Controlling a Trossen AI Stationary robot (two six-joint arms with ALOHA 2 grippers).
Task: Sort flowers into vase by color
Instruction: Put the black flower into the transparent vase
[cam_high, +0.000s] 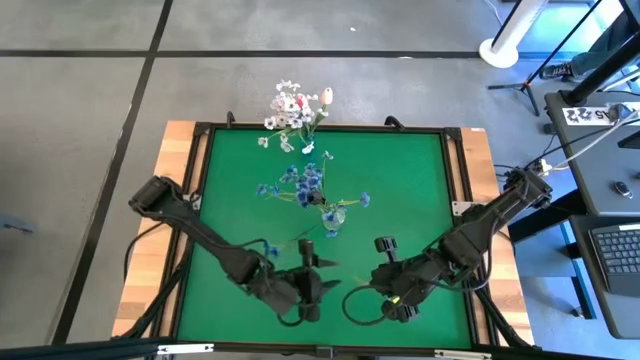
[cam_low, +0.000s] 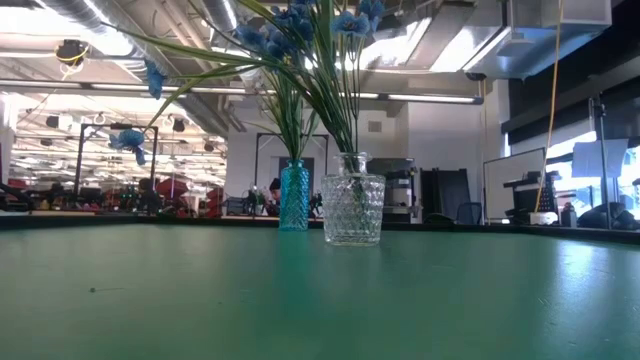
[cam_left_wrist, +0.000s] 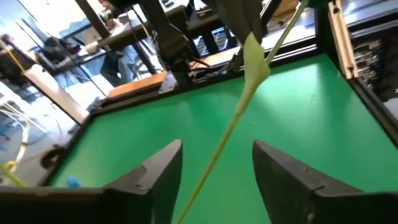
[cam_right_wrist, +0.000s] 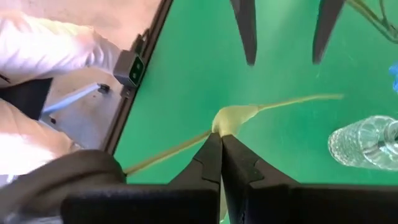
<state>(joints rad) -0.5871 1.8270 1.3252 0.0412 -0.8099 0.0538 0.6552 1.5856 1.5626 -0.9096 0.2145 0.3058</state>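
Near the table's front edge, your right gripper (cam_right_wrist: 221, 140) is clamped on a green stem (cam_right_wrist: 280, 104); left gripper (cam_left_wrist: 214, 165) gapes just short of it. Likely a handover: close left before releasing, then carry to the clear vase (cam_high: 331, 214).

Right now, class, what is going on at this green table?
The right gripper is shut on a green flower stem near the table's front edge. The left gripper, jaws open, sits just short of that same stem, as if for a handover. Mid-table, the clear vase holds blue flowers; white flowers stand in the teal vase at the far edge.
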